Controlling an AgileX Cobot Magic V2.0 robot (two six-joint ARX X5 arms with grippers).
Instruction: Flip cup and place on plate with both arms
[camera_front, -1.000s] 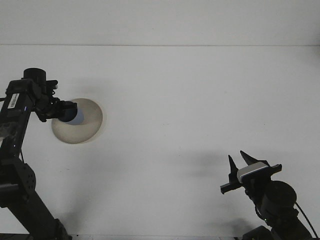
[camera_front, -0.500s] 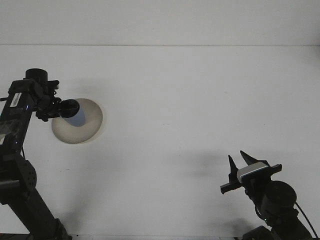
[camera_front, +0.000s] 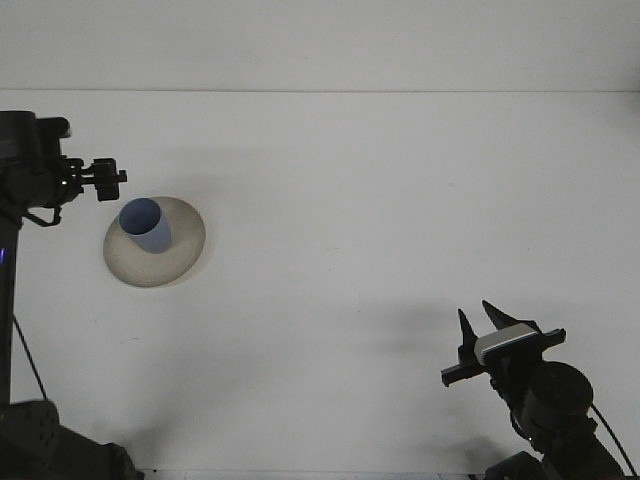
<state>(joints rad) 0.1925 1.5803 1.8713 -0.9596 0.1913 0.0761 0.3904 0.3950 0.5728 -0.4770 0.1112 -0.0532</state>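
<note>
A light blue cup (camera_front: 145, 224) stands upright, mouth up, on the beige plate (camera_front: 180, 255) at the left of the table. My left gripper (camera_front: 116, 180) hangs just up and left of the cup, apart from it, open and holding nothing. Low at the right, my right gripper (camera_front: 479, 324) points upward, open and empty, far from the cup and plate.
The white tabletop (camera_front: 380, 220) runs back to a pale wall along an edge at the top of the view. The left arm's dark links (camera_front: 30, 180) stand along the left border, and the right arm's base (camera_front: 550, 400) fills the lower right corner.
My left gripper let go of the cup and drew back up and to the left. The cup now stands free on the plate. The right arm has barely moved.
</note>
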